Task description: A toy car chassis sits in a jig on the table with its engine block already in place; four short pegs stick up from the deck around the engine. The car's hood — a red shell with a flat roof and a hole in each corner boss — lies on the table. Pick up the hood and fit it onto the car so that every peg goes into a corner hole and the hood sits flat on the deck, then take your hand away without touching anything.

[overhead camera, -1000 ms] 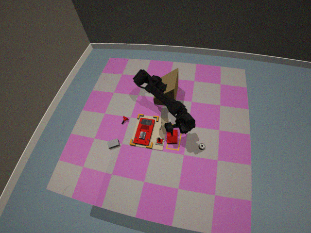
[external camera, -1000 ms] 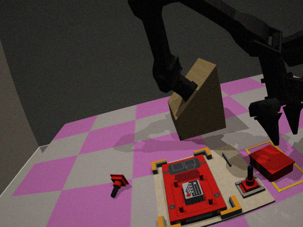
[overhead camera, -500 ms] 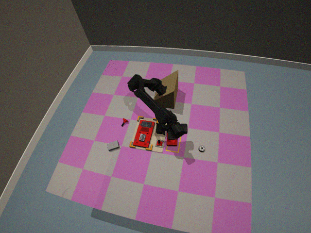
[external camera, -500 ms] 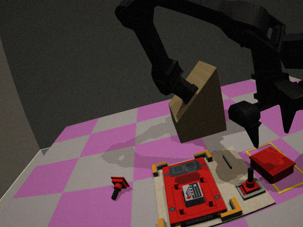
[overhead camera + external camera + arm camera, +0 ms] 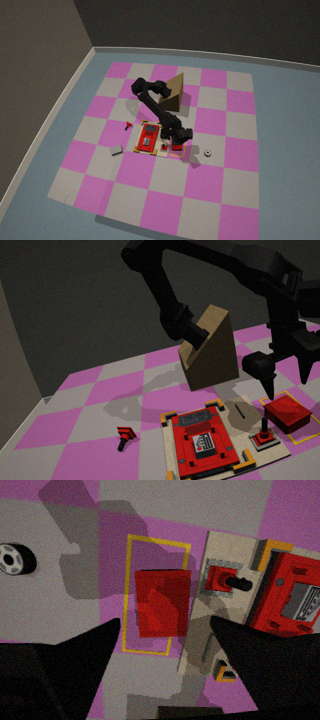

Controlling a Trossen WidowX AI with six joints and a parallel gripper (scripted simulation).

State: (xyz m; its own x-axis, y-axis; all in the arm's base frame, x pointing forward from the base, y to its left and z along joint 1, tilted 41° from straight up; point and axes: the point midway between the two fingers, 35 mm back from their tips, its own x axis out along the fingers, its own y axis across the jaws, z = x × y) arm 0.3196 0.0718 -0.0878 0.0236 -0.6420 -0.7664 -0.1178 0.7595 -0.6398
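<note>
So the flat-roofed red boxy hood (image 5: 177,147) (image 5: 288,411) (image 5: 164,604) looks plain; black two-fingered gripper (image 5: 177,136) (image 5: 288,391) (image 5: 166,621) is wide open, empty.

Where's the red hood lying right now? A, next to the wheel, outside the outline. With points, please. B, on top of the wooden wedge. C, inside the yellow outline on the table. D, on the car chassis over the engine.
C: the hood (image 5: 176,147) (image 5: 288,411) (image 5: 164,602) lies within the yellow outline (image 5: 177,156) (image 5: 295,443) (image 5: 126,595), beneath the open pincer (image 5: 287,391) (image 5: 166,621).
</note>
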